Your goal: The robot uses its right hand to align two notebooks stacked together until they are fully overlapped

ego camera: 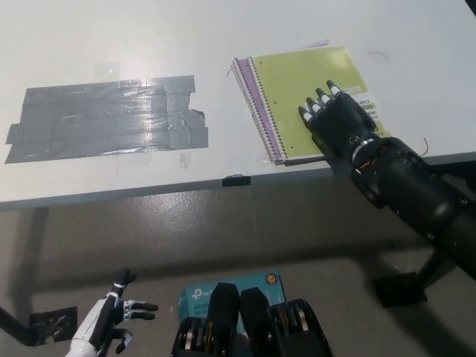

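A lime-green spiral notebook (305,89) lies on top of a purple notebook (253,93) near the white table's front edge. Only a thin purple strip shows along the green cover's left side. My black right hand (336,125) rests flat on the green cover's lower right part, fingers spread and pointing up-left, holding nothing. My white left hand (110,320) hangs low at the bottom left, below the table, fingers apart and empty.
A large patch of grey tape (104,119) covers the table's left half. The table's front edge (149,190) runs across the middle, with a small black clip (236,179) on it. A teal box (223,294) sits on the floor below.
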